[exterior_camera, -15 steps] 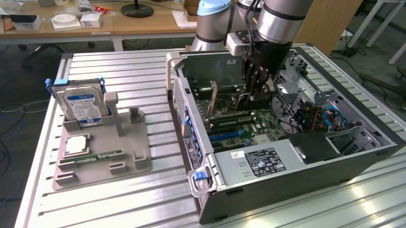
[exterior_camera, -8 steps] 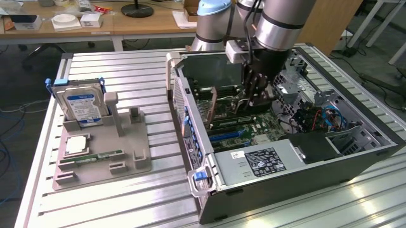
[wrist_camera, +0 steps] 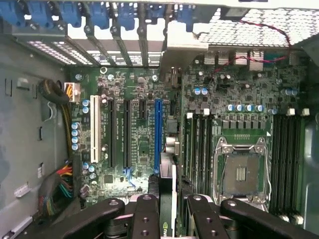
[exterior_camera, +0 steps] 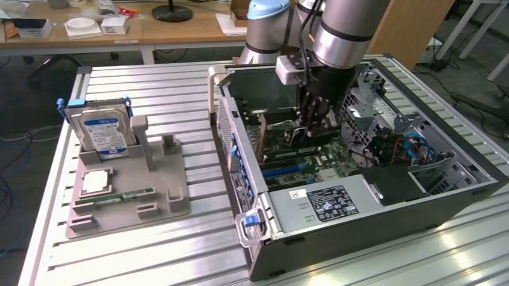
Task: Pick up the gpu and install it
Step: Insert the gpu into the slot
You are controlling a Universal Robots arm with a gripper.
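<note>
- Gripper (exterior_camera: 312, 128) is down inside the open case (exterior_camera: 358, 214), right over the motherboard (wrist_camera: 139, 144).
- The jaws are partway closed and pinched on the gpu (wrist_camera: 166, 174). From the wrist cam you see the card edge-on, a thin dark slab with a green-and-white strip, sitting between the black fingers (wrist_camera: 145, 211).
- So the gpu is in the gripper (wrist_camera: 169, 209), inside the case and standing on edge above the board.
- Its far end sits just beside the long blue slot (wrist_camera: 158, 134), between that slot and the nearest bank of black memory slots (wrist_camera: 197, 144). Can't tell if the bottom edge is actually touching a slot or just hanging over it.
- The board also has a white slot (wrist_camera: 93, 129) and a couple of black ones next to the blue one. The bare cpu socket (wrist_camera: 241, 172) with its metal frame is off to the other side of the card.
- A bundle of coloured wires (wrist_camera: 55, 191) runs along the case wall near the white slot.
- In the exterior view the case lies on its side on a ribbed metal table (exterior_camera: 143, 262), on the exterior view's right.
- On the exterior view's left, well apart from the case, there's a grey parts holder (exterior_camera: 163, 202).
- The hard drive (exterior_camera: 102, 131) stands upright in it, label facing out.
- A cpu chip (exterior_camera: 95, 180) lies flat in the holder, with a green memory stick (exterior_camera: 123, 195) just beside it.
</note>
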